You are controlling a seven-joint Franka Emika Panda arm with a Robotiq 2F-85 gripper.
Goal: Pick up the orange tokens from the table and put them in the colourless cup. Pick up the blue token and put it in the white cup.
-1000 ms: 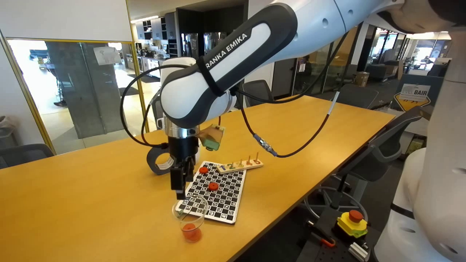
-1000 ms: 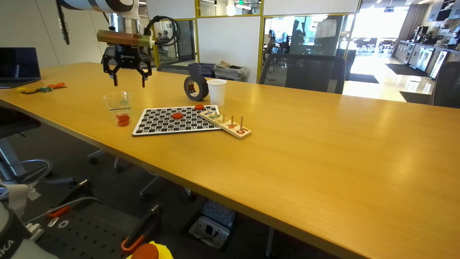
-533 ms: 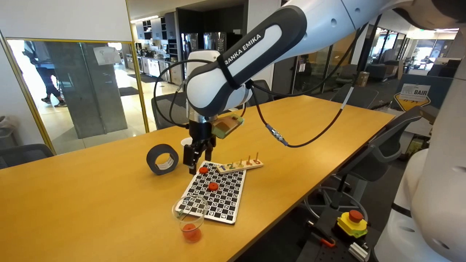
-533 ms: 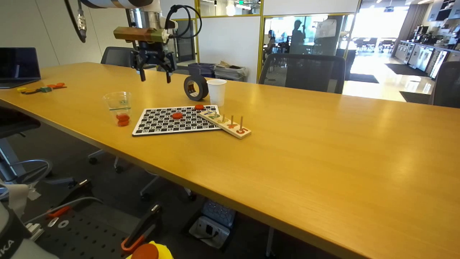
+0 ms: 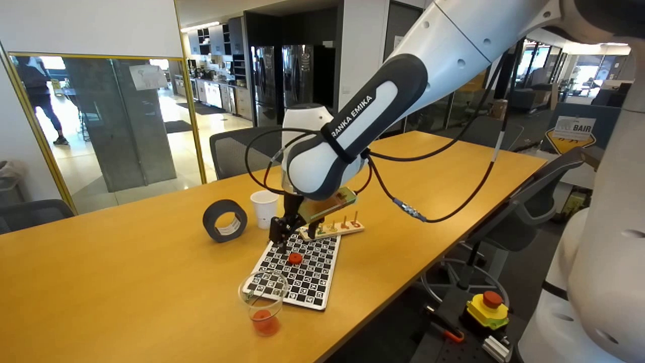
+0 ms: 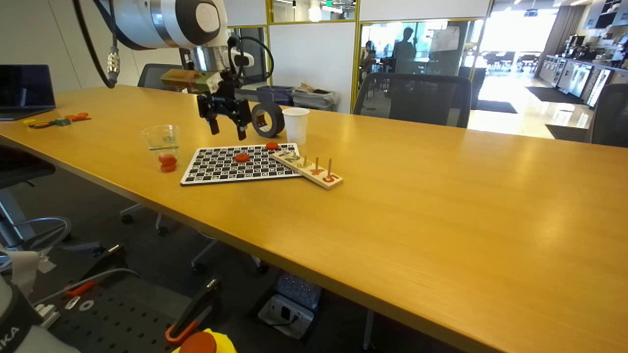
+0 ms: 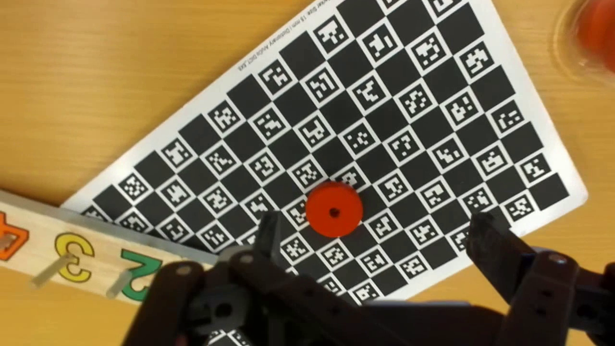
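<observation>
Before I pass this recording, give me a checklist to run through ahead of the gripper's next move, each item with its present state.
1. Gripper open, nothing between the jaws: ok.
2. Orange token lying flat on the checkered board, in the wrist view: ok.
3. That token centred between the jaws: not ok; in the wrist view it appears nearer one side, so a small shift is probably needed.
4. Colourless cup upright to receive it: ok; orange tokens are visible inside.
5. White cup upright: ok.
6. Blue token's whereabouts: cannot tell; no current view shows it, and the white cup's inside is hidden.
</observation>
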